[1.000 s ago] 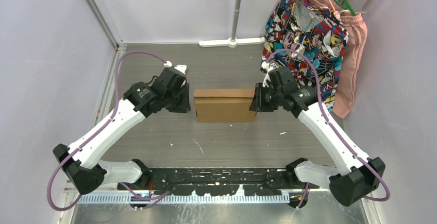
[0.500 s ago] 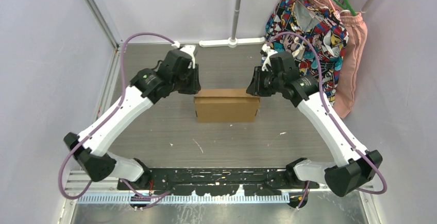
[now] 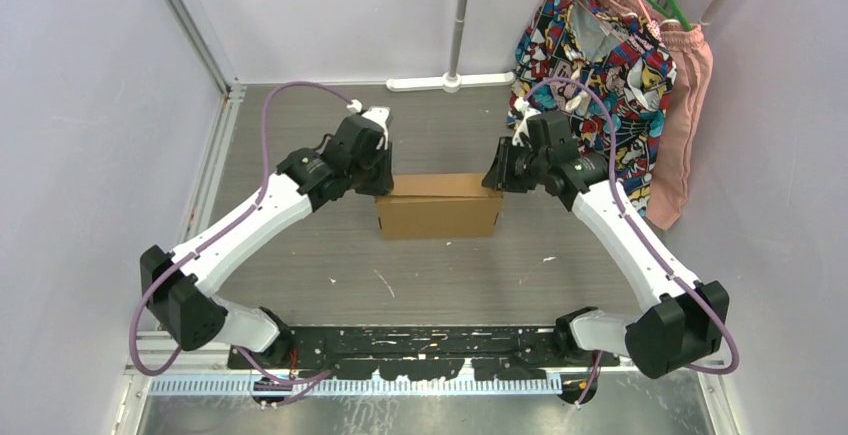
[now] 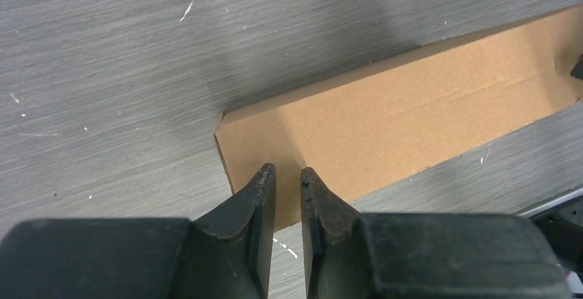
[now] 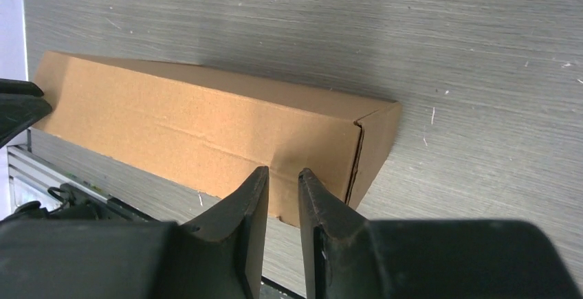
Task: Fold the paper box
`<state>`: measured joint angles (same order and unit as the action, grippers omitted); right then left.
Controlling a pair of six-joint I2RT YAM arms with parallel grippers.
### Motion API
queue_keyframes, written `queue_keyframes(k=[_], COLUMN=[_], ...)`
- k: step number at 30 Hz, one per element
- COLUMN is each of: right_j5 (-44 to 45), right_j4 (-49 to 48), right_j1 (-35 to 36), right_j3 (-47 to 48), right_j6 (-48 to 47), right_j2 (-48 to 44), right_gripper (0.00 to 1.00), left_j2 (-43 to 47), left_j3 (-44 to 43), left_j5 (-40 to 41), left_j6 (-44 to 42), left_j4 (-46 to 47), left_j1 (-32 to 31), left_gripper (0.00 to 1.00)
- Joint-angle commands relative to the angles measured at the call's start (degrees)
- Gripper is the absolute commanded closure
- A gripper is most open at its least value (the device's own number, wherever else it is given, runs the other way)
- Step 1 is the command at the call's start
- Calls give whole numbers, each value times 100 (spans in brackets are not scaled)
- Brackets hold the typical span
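Note:
The paper box (image 3: 440, 207) is a closed, shallow brown cardboard box lying flat in the middle of the grey table. My left gripper (image 3: 385, 180) hovers over its far left corner, and my right gripper (image 3: 495, 177) hovers over its far right corner. In the left wrist view the box (image 4: 412, 127) lies just beyond my left gripper (image 4: 287, 170), whose jaws stand almost together with nothing between them. In the right wrist view the box (image 5: 206, 127) shows its lid seam, and my right gripper (image 5: 282, 170) is likewise nearly closed and empty above it.
Patterned and pink clothes (image 3: 610, 55) hang at the back right, close to the right arm. A white pole base (image 3: 452, 82) stands at the back wall. A black rail (image 3: 420, 340) runs along the near edge. Frame walls enclose both sides.
Both grippers left the box's left and right ends, rose and swung toward the far side, then came in over its far corners. The box has not moved.

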<state>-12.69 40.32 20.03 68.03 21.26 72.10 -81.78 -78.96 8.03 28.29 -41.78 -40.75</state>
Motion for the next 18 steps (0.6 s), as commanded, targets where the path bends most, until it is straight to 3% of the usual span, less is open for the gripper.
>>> queue_keyframes(k=[1, 6, 12, 18], right_j5=[-97, 52, 140, 165], right_j4=[-476, -673, -485, -432], right_j1=[-13, -8, -8, -15], right_j3=[-706, -1136, -975, -683], right_j6=[72, 100, -20, 28], right_j2=[-266, -330, -239, -530], right_gripper=[71, 71, 71, 71], left_j2=[406, 351, 345, 767], left_j3=[373, 917, 1215, 799], left_j5=[128, 175, 184, 493], left_j6=[79, 138, 150, 65], left_j4=[346, 752, 953, 548], left_j1=[12, 14, -7, -5], left_gripper=[80, 82, 84, 82])
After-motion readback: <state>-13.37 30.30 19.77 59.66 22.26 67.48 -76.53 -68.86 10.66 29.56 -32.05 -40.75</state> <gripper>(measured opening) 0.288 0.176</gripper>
